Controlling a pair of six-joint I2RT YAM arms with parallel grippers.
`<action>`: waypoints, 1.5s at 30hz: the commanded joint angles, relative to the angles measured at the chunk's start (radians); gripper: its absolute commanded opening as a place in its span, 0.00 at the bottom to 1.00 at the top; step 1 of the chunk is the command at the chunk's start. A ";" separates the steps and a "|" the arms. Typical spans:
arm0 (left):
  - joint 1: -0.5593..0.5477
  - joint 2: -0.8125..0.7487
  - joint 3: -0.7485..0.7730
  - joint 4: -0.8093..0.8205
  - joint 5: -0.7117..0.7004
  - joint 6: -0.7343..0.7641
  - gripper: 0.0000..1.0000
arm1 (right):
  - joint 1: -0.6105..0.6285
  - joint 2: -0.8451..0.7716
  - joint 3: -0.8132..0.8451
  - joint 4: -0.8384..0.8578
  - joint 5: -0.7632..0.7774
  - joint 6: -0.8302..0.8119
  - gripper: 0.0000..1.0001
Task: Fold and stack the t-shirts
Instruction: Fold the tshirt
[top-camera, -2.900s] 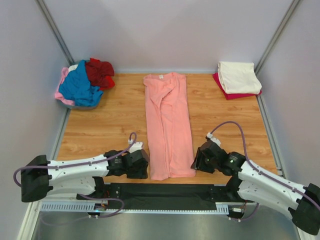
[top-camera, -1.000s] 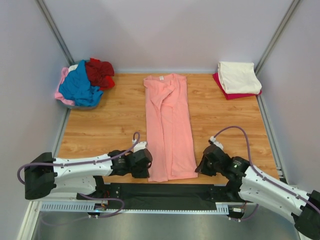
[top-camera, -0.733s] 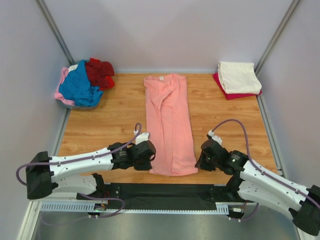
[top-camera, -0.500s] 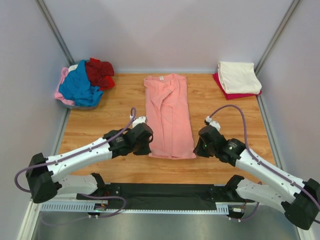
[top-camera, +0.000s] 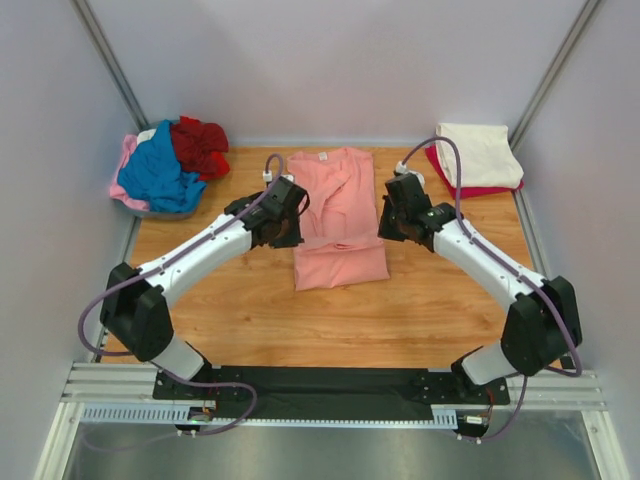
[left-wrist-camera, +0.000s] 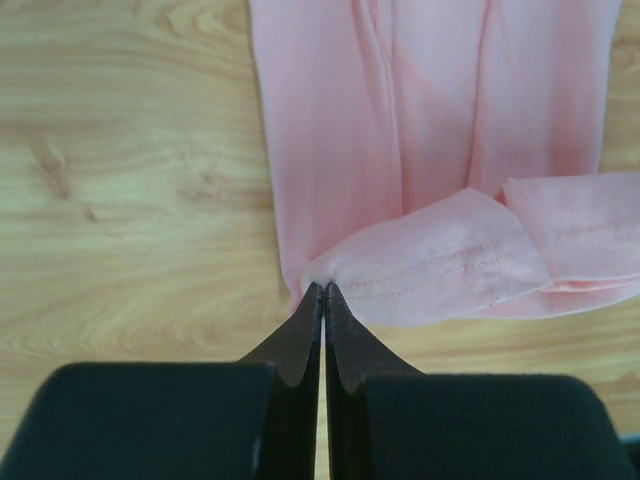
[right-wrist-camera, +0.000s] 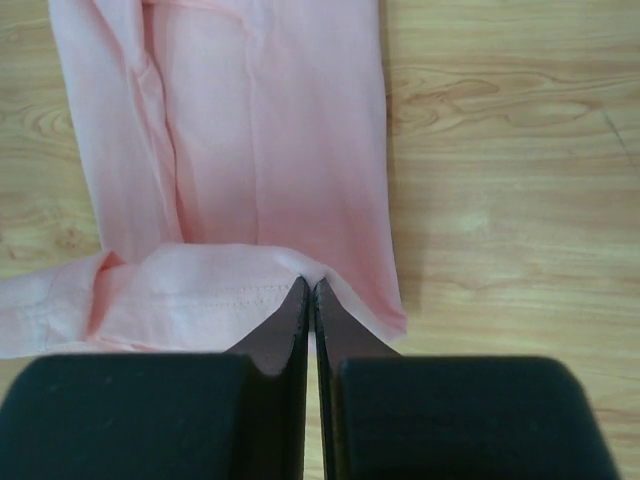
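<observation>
Near edge: both my arm bases sit on the black mounting plate (top-camera: 330, 382). Beyond it is bare wood of the table (top-camera: 230, 310).

Mid-table: the salmon-pink t-shirt (top-camera: 340, 262) lies lengthwise on the centre line, narrowed to a long strip and doubled over. Its near end is a rounded fold. The stitched hem edge is held up above the lower layer, about halfway along the shirt.

Left gripper (left-wrist-camera: 322, 290): fingers pressed together with only a hairline gap, pinching the left corner of the hem. In the wrist view the double row of stitching runs rightward from my fingertips. The lower layer of the shirt (left-wrist-camera: 430, 120) stretches away beyond them. In the top view this gripper (top-camera: 284, 214) sits at the shirt's left edge.

Right gripper (right-wrist-camera: 310, 286): fingers likewise clamped tight, holding the right corner of the hem. The stitched edge runs off leftward and the lower layer (right-wrist-camera: 270, 120) lies ahead. From above it (top-camera: 396, 216) sits at the shirt's right edge, level with the left one.

The held corners are lifted clear of the layer beneath.

Far side: the collar end lies near the back wall. In the far left corner is a loose heap: blue t-shirt (top-camera: 155, 175), dark red t-shirt (top-camera: 200, 145), pale pink t-shirt (top-camera: 122, 165). In the far right corner a folded cream t-shirt (top-camera: 478, 152) lies on a folded red t-shirt (top-camera: 470, 189).
</observation>
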 joint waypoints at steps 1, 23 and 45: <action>0.058 0.079 0.089 0.002 0.032 0.087 0.00 | -0.042 0.079 0.104 0.041 -0.026 -0.068 0.00; 0.193 0.381 0.365 0.010 0.103 0.255 0.00 | -0.146 0.445 0.422 -0.020 -0.170 -0.113 0.00; 0.345 0.848 1.012 -0.257 0.201 0.296 0.39 | -0.281 0.891 0.966 -0.256 -0.231 -0.094 0.67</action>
